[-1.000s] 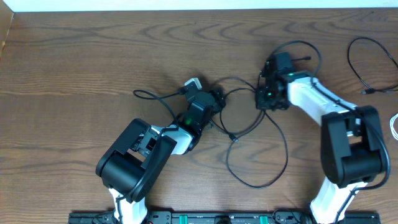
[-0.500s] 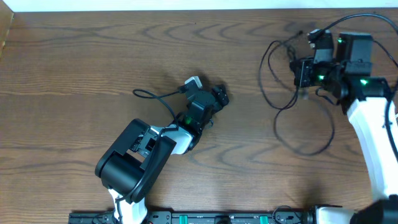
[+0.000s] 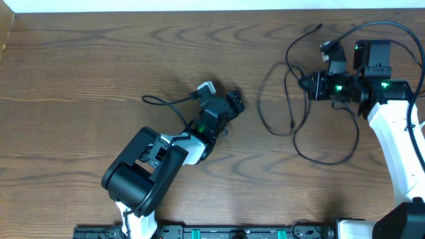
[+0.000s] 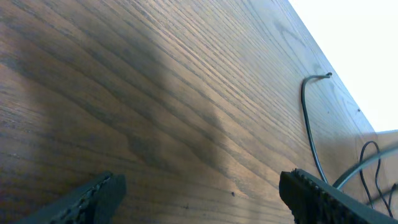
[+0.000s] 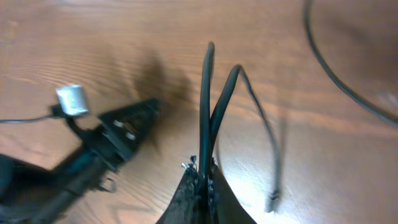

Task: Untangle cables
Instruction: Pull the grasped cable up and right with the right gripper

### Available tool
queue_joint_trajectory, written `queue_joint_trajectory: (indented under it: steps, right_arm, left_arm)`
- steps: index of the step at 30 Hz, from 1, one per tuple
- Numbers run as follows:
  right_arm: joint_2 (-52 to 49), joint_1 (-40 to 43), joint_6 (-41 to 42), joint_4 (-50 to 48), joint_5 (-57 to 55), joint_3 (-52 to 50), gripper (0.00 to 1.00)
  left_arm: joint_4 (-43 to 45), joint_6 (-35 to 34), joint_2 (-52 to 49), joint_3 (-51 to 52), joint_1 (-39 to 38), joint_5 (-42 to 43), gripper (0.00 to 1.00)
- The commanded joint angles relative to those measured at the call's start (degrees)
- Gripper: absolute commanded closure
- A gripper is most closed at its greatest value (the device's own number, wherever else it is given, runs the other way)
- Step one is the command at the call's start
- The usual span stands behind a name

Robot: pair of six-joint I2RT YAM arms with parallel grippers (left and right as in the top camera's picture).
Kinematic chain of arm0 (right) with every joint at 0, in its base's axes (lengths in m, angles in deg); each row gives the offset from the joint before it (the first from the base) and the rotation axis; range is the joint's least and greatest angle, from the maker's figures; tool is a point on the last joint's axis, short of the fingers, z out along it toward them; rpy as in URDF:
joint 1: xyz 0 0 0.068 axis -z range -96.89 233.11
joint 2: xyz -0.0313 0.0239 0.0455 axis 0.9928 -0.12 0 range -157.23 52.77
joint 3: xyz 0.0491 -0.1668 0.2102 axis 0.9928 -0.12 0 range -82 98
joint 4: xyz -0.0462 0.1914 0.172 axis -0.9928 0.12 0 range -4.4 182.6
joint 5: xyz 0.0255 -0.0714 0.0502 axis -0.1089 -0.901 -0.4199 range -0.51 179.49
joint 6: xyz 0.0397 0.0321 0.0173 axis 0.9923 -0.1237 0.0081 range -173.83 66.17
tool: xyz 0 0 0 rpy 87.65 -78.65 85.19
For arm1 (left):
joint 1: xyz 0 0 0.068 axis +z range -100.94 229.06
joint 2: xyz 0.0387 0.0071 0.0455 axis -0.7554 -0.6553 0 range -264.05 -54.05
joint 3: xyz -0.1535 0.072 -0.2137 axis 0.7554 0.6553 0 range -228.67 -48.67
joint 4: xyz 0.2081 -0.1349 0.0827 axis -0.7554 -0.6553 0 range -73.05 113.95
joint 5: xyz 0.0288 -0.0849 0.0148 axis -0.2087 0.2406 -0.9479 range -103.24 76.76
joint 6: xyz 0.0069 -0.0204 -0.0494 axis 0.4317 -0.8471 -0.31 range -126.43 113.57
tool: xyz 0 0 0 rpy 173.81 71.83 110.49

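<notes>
Brown wooden table point(image 3: 99, 60). The left gripper point(image 3: 234, 103) stands spread, with nothing between its jaws. The right gripper point(image 3: 309, 85) is pinched on a doubled black cable point(image 5: 205, 106). The cable's loops trail beyond and below its jaws and cross each other, so the untangling looks unfinished. The right wrist view shows the pinch; the overhead view shows the loops.

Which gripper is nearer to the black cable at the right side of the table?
Right. The right gripper is shut on the black cable. The left gripper stands open farther to the left, well apart from it.
</notes>
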Motion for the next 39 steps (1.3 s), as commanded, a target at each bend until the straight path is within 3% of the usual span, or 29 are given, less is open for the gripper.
queue_joint_trajectory:
  steps: [1,9,19,23,29,33,39]
  right_arm:
    - [-0.35,0.13,3.80,-4.09,5.03,0.09,0.99]
    - [-0.35,1.73,11.02,-24.33,0.83,2.34,0.99]
    - [-0.35,1.64,10.12,-31.65,-16.85,11.32,0.99]
    - [-0.09,1.62,10.21,-34.21,-12.81,11.87,0.99]
    - [2.67,-1.31,8.76,-29.99,-10.10,14.97,0.98]
    - [5.09,-3.87,5.84,-18.51,-18.34,22.56,0.99]
    - [5.70,-1.18,5.55,-1.36,-22.86,37.38,0.99]
  left_arm:
    - [-4.00,-0.11,-3.72,3.26,0.48,-0.55,0.12]
    - [-4.02,-0.11,-3.72,3.26,0.48,-0.55,0.12]
    - [-4.02,-0.09,-3.72,3.26,0.48,-0.59,0.11]
    - [-4.02,-0.09,-3.72,3.26,0.48,-0.59,0.11]
    - [-4.04,-0.09,-3.72,3.26,0.48,-0.59,0.11]
    - [-4.04,-0.09,-3.72,3.26,0.48,-0.59,0.11]
    - [-4.04,-0.09,-3.72,3.26,0.48,-0.57,0.11]
